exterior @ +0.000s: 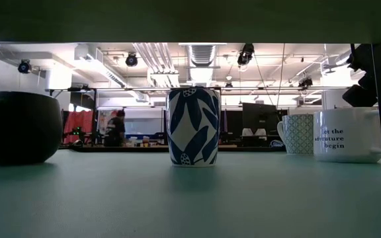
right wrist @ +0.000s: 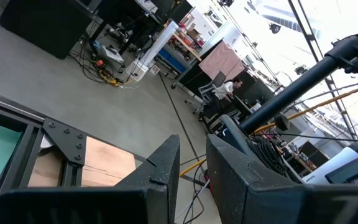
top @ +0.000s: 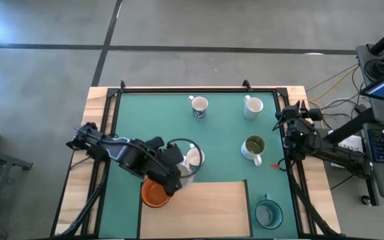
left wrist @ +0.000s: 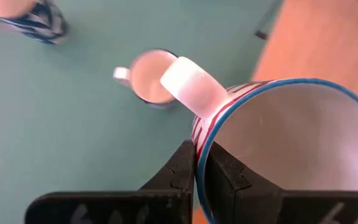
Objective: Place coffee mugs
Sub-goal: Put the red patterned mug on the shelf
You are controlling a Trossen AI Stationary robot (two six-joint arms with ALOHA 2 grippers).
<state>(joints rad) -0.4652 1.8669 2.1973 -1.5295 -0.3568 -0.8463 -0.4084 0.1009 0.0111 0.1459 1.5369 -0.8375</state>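
Observation:
My left gripper [top: 181, 168] is shut on a white mug with a blue rim and red stripes [left wrist: 278, 143], over the green mat [top: 225, 127] just beyond the wooden board [top: 199, 210]. An orange mug [top: 155, 193] stands at the board's left corner. A blue-leaf mug [top: 199, 105] and a white patterned mug [top: 253, 107] stand at the far side. The olive-inside mug [top: 253, 147] stands at the right and a teal mug [top: 269, 212] at the near right. My right gripper [right wrist: 194, 162] waits at the table's right edge, empty, with a narrow gap between its fingers. My left gripper pinches the striped mug's rim [left wrist: 199, 155] beside its white handle [left wrist: 188, 84]. One finger is inside the mug and one outside. The fingers come slanting down from the table's left. The mug sits tilted in the hold. It does not show in the low view.
The low view shows a dark round mug [exterior: 18, 127] at the left, the blue-leaf mug [exterior: 192, 125] in the middle, and a patterned mug [exterior: 297, 133] and a lettered white mug [exterior: 346, 135] at the right. A black frame [top: 199, 89] borders the mat.

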